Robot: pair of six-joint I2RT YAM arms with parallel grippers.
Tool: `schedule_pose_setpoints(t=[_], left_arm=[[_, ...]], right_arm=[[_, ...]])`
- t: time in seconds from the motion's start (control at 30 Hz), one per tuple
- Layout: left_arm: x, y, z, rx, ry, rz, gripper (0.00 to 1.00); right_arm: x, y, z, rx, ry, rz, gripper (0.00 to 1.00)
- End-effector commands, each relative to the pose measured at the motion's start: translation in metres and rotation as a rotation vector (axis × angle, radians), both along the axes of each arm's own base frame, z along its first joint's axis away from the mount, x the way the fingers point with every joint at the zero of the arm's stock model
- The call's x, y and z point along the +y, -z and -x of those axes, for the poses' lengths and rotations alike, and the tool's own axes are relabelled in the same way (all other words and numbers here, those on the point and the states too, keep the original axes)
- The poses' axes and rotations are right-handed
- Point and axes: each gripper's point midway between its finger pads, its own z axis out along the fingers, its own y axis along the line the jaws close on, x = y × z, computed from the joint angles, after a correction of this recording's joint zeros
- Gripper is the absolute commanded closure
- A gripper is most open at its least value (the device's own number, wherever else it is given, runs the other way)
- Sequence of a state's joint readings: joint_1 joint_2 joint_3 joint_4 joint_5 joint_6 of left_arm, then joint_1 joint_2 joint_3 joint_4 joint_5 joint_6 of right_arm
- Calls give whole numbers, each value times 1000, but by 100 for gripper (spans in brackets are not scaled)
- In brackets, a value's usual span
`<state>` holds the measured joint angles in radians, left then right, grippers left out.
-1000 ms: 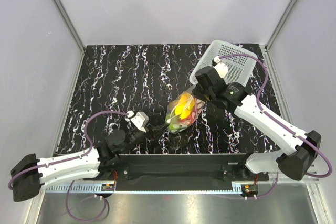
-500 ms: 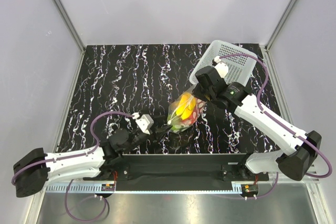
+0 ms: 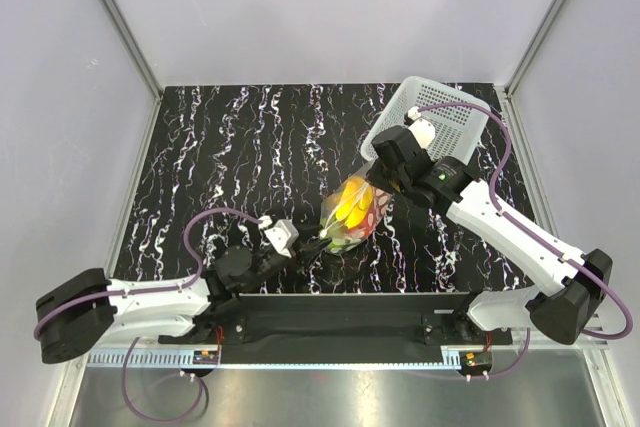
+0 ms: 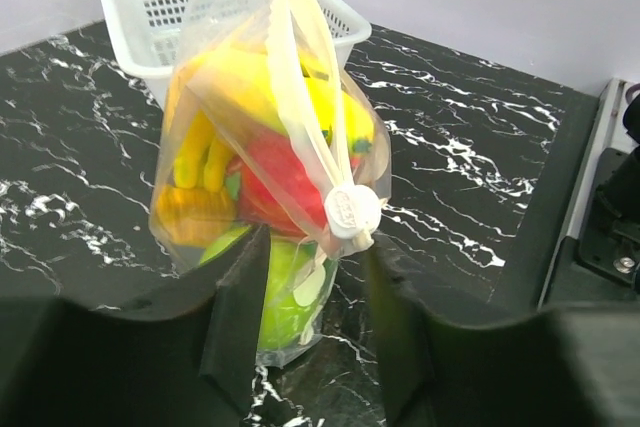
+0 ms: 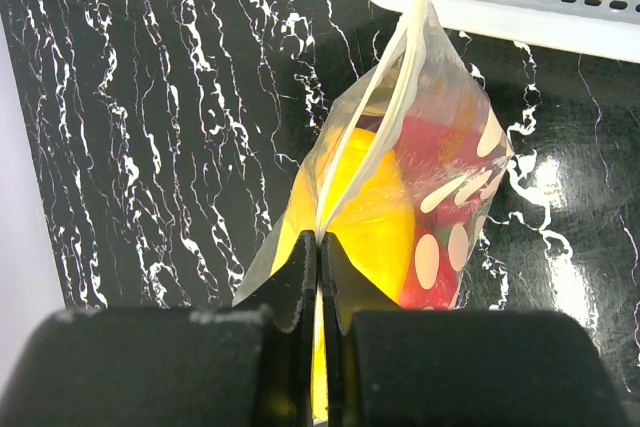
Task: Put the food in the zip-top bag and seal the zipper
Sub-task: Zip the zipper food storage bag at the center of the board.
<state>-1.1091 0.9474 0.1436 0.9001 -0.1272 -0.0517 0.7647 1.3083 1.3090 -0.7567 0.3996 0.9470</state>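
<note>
Glossy wrinkled film: clear crinkly plastic pouch with white polka dots (image 5: 450,177). Smooth, semi-matt: white perforated plastic basket (image 5: 470,7). Polished, reflective: black white-veined marble-look tabletop (image 5: 150,97). Shiny smooth plastic: green round toy fruit (image 4: 285,287).

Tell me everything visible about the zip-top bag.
The zip-top bag is crinkly clear plastic with white dots, standing upright on the table, stuffed with yellow, red and green toy fruit. A white slider sits on its zipper edge. The right gripper pinches its top; the left gripper's open fingers are at the slider end of its zipper.
</note>
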Motion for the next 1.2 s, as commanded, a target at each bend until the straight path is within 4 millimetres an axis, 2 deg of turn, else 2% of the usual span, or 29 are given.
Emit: schedule_pose_setpoints(t=[0.0, 0.2, 0.3, 0.4, 0.5, 0.53, 0.57, 0.6, 0.63, 0.67, 0.7, 0.73, 0.77, 0.87, 0.9, 0.97, 1.0, 1.07, 1.1, 1.13, 1.17], left_arm=[[-10, -41, -3, -52, 2, 132, 59], [-20, -36, -9, -40, -2, 103, 91], [-13, -35, -11, -33, -30, 111, 99], [1, -40, -13, -34, -73, 141, 100], [11, -42, -18, -26, -86, 127, 100], [9, -43, -14, -14, -47, 127, 100], [14, -44, -22, -5, -64, 121, 100], [16, -46, -24, 11, -64, 113, 100], [15, -48, -22, 28, -32, 124, 100], [24, -49, -32, 36, -64, 134, 100], [26, -48, -32, 47, -45, 139, 100], [24, -49, -28, 72, 2, 151, 100], [31, -47, -37, 84, -14, 152, 100], [33, -48, -39, 95, 29, 161, 100], [32, -50, -39, 95, 37, 161, 100], [32, -51, -39, 92, 58, 156, 100], [32, -54, -40, 86, 63, 156, 100], [32, -56, -42, 82, 71, 147, 100], [32, -56, -43, 84, 70, 143, 100], [33, -56, -43, 85, 70, 141, 100], [35, -55, -46, 88, 59, 141, 100]], right_arm=[[0, -36, -7, -80, 19, -65, 100], [-3, -35, -5, -82, 24, -62, 99], [-13, -37, -4, -98, 33, -29, 91], [-27, -39, 0, -116, 40, 23, 87], [-34, -44, 5, -152, -14, 85, 75], [-34, -48, 8, -169, -54, 95, 66], [-34, -51, 10, -196, -120, 142, 47], [-33, -51, 15, -202, -169, 148, 39], [-33, -53, 17, -215, -203, 166, 34], [-35, -53, 19, -232, -250, 208, 29], [-36, -56, 21, -244, -273, 222, 26], [-34, -61, 25, -258, -312, 220, 26], [-33, -66, 25, -290, -356, 247, 29], [-8, -81, 29, -423, -547, 235, 36], [13, -86, 45, -475, -704, 178, 38], [36, -96, 53, -626, -889, 182, 40], [50, -97, 66, -670, -1019, 152, 39], [58, -105, 67, -745, -1115, 199, 36], [69, -98, 71, -733, -1205, 197, 36], [71, -97, 72, -737, -1252, 215, 39], [72, -105, 72, -761, -1292, 253, 41]])
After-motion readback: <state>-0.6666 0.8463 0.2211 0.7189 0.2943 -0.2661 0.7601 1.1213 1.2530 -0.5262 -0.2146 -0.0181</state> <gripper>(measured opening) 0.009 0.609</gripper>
